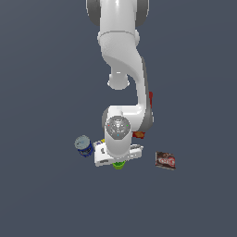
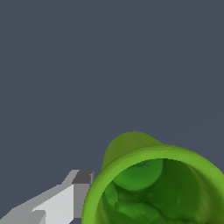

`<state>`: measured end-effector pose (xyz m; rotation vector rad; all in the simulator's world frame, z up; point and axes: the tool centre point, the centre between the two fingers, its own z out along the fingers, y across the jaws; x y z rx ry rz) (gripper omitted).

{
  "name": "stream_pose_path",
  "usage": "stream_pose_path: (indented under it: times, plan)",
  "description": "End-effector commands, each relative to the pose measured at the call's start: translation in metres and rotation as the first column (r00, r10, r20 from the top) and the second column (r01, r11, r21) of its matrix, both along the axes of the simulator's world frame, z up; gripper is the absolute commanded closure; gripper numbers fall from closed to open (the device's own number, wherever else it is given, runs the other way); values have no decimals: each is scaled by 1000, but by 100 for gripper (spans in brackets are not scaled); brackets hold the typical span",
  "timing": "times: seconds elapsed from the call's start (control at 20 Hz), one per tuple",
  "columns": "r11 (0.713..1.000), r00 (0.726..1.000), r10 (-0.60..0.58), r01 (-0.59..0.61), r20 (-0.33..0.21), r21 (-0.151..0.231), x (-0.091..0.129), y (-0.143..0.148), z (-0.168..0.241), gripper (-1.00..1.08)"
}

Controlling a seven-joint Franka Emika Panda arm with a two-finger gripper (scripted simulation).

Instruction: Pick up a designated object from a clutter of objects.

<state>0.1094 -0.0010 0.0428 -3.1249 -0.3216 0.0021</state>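
Note:
The lime-green cup [image 2: 162, 188] fills much of the wrist view, mouth towards the camera. One grey finger [image 2: 81, 192] lies against the outside of its rim. The other finger is hidden, so I cannot tell whether the jaws are closed on the cup. In the exterior view my gripper [image 1: 117, 157] points down, and only a sliver of the cup [image 1: 118, 165] peeks out from under the hand. The clutter lies around it: a blue can [image 1: 84, 146] close on the exterior view's left and a dark red packet [image 1: 165, 160] on its right.
A tall red box [image 1: 150, 102] stands mostly hidden behind the arm. A small orange-red item [image 1: 139, 135] and a yellow edge [image 1: 102, 140] show beside the wrist. The arm covers the rest of the clutter. The floor [image 1: 46, 194] is plain dark grey.

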Motion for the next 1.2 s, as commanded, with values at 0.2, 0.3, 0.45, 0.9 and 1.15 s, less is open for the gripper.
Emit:
stream_pose_path:
  times: [0.2, 0.3, 0.45, 0.9, 1.15]
  plan:
    - [1000, 1000, 0, 0, 1, 0, 1, 0, 0, 108]
    - [1000, 1000, 0, 0, 1, 0, 1, 0, 0, 108]
    - [1000, 1000, 0, 0, 1, 0, 0, 0, 0, 108]
    - [1000, 1000, 0, 0, 1, 0, -1, 3, 24, 108]
    - [1000, 1000, 0, 0, 1, 0, -3, 8, 61, 108]
